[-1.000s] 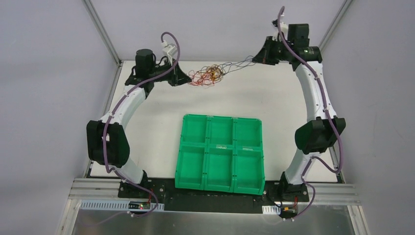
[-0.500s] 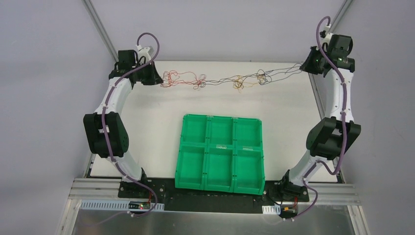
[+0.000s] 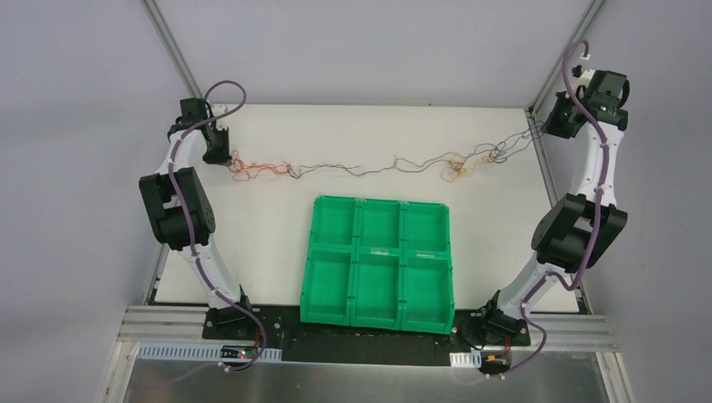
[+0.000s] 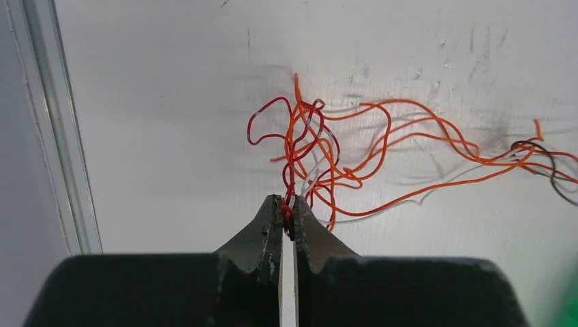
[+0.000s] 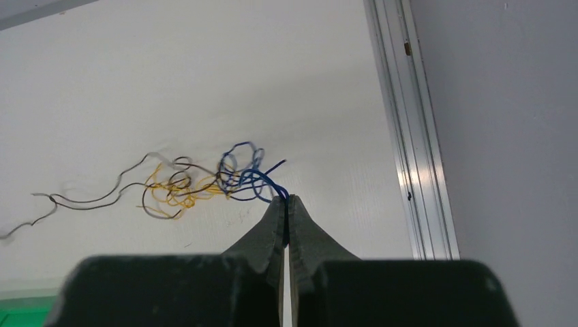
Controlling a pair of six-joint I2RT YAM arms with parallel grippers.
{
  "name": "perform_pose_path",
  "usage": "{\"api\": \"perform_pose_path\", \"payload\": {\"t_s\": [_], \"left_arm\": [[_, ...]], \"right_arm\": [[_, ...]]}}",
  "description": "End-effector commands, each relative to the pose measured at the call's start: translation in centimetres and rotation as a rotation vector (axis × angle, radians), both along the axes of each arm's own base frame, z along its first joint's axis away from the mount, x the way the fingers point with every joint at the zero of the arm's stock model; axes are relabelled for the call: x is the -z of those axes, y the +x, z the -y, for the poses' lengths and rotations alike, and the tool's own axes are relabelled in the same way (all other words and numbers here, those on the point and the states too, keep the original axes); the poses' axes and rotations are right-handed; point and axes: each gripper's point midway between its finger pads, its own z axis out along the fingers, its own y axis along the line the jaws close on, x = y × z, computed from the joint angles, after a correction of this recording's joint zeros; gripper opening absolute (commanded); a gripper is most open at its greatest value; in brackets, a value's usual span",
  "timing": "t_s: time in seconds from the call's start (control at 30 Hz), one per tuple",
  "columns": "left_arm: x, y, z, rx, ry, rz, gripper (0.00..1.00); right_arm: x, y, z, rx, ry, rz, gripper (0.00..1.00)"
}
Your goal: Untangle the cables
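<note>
The cables [image 3: 369, 166] are stretched in a thin sagging line across the back of the table, between my two grippers. My left gripper [image 3: 225, 156] at the far left is shut on the red, orange and white wires [image 4: 313, 146]; its view shows them pinched at the tips [image 4: 287, 216]. My right gripper [image 3: 541, 126] at the far right is shut on dark blue wires [image 5: 245, 174], with yellow and black loops [image 5: 177, 187] just beyond. A small yellow clump [image 3: 459, 168] hangs right of centre.
A green tray [image 3: 378, 262] with six compartments sits in the front middle of the table. Aluminium frame rails run along the left edge [image 4: 58, 129] and the right edge [image 5: 405, 122], close to each gripper.
Both arms have swung outward, left to the left edge and right to the right edge. The balled wires have been pulled out into a long line across the table.
</note>
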Motion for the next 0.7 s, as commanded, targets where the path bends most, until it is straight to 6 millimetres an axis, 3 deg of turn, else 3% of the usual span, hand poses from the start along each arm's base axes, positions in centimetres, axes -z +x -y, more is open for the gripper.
{"api": "perform_pose_path", "payload": {"t_s": [0.0,0.17,0.3,0.4,0.43,0.47,0.53,0.6,0.67], "left_arm": [[-1.8,0.9,-0.8,0.015,0.04,0.015,0.0],[-5.6,2.2,4.5,0.129,-0.142,0.12,0.0],[-11.1,2.3,10.0,0.266,-0.379,0.228,0.0],[-15.1,1.6,14.4,0.368,-0.558,0.264,0.0],[-16.3,1.1,16.1,0.414,-0.587,0.274,0.0],[-17.4,0.7,17.6,0.464,-0.605,0.287,0.0],[-19.1,0.0,20.3,0.546,-0.623,0.312,0.0],[-20.6,-0.2,22.7,0.598,-0.656,0.332,0.0],[-21.7,0.1,24.7,0.625,-0.686,0.347,0.0]], "right_arm": [[-0.6,0.9,0.0,-0.028,0.004,0.031,0.0],[-1.7,1.4,-4.9,-0.149,0.15,0.044,0.0],[-3.7,1.3,-10.1,-0.285,0.261,0.07,0.0],[-4.0,1.0,-14.4,-0.398,0.313,0.053,0.01],[-3.7,0.8,-15.7,-0.433,0.322,0.04,0.15],[-3.4,0.7,-16.9,-0.47,0.329,0.026,0.37],[-3.5,0.5,-19.6,-0.542,0.345,0.013,0.67],[-4.2,0.4,-22.6,-0.617,0.382,0.027,0.83],[-5.4,0.4,-25.5,-0.685,0.428,0.066,0.87]]}}
